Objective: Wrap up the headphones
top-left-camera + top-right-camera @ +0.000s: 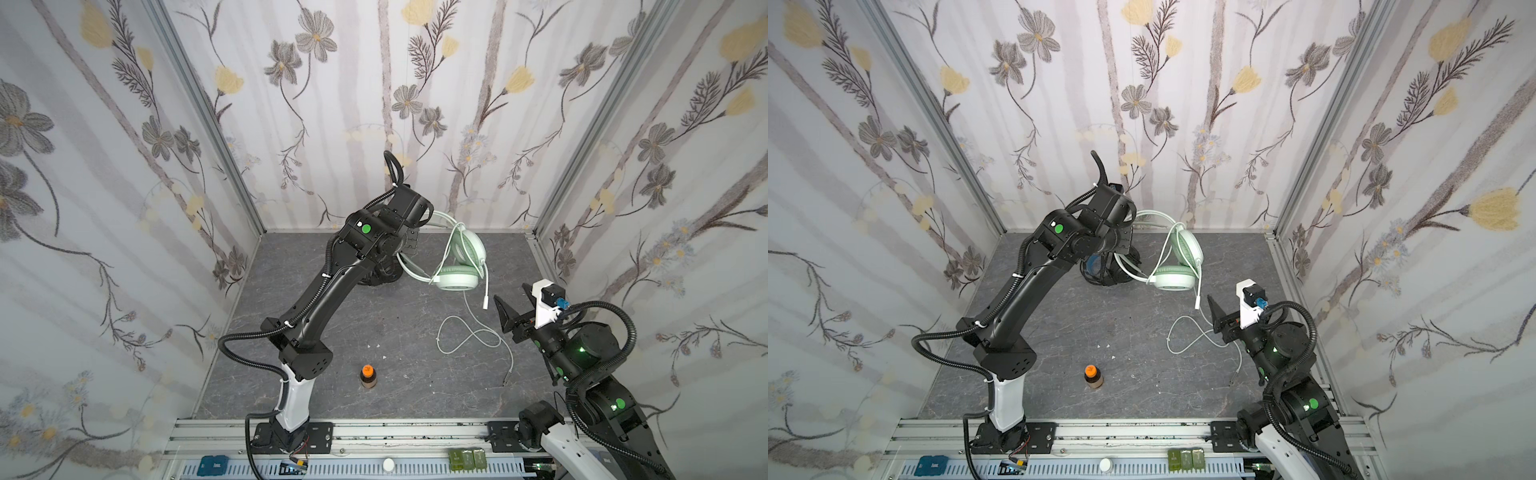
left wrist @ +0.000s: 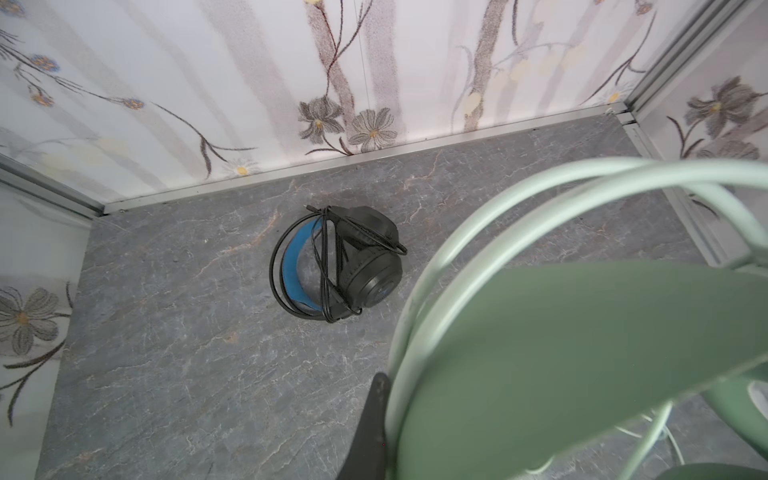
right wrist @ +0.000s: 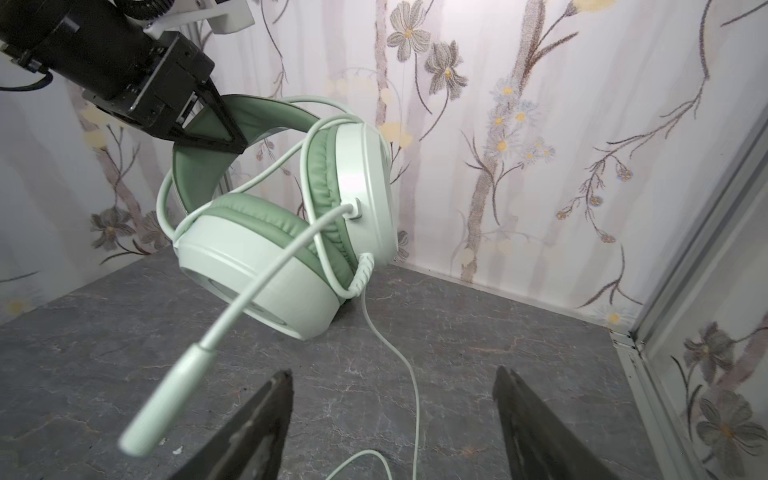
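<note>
The mint green headphones (image 1: pixel 457 259) (image 1: pixel 1177 266) hang tilted over the back of the table. My left gripper (image 3: pixel 224 137) (image 2: pixel 384 399) is shut on their green headband (image 2: pixel 582 353). Their microphone boom (image 3: pixel 187 374) points down. Their white-green cable (image 1: pixel 469 332) (image 3: pixel 411 374) trails from an earcup and lies in loose loops on the table. My right gripper (image 1: pixel 513 300) (image 3: pixel 392 374) is open just right of those loops, with nothing between its fingers. The black headphones (image 2: pixel 357 266) (image 1: pixel 1104 272), with a blue inner band, lie beneath my left arm with their black cable wound round them.
A small orange-capped bottle (image 1: pixel 368 376) (image 1: pixel 1092 376) stands near the front middle. Flowered walls close in the table (image 1: pixel 324 399) at the back and on both sides. The cable's plug (image 1: pixel 505 380) lies close to my right arm's base. A metal rail (image 1: pixel 415 432) runs along the front.
</note>
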